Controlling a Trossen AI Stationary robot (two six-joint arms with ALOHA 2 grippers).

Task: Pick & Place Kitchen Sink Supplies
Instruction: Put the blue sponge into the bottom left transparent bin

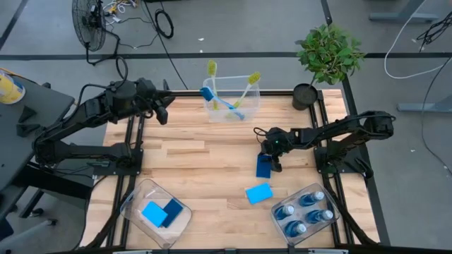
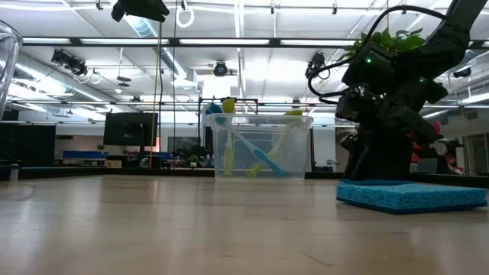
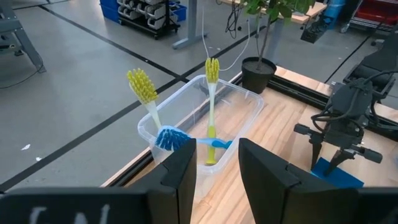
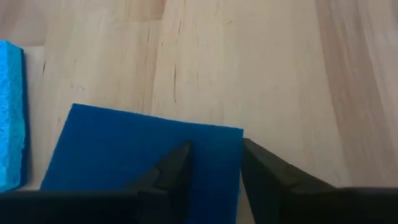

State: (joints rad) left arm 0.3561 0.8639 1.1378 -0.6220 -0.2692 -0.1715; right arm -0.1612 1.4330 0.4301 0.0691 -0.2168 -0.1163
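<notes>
Lowered to the dark blue sponge (image 1: 263, 166), the right gripper (image 1: 272, 156) points down with its fingers parted to a narrow gap; the right wrist view shows the tips astride the sponge's right edge, holding nothing. This sponge lies flat on the table (image 1: 191, 176), near the middle-right. A light blue sponge (image 1: 258, 192) lies just beside it, toward the front edge. Two more sponges sit in the front-left bin (image 1: 134, 201), four soap bottles (image 1: 304, 213) fill the front-right bin (image 1: 279, 227), and three brushes (image 1: 227, 92) stand in the rear bin (image 1: 253, 106). Left gripper (image 3: 214, 177) waits raised near the rear-left table corner, fingers slightly apart and empty. Judgement: step in hand is grasping the dark sponge for the left bin. Risks: a flat sponge gives little edge to pinch, so the tips may press it down and close on nothing; gripping only one corner could let it fold and slip out in transit; closing off-centre may nudge it against the neighbouring light sponge.
</notes>
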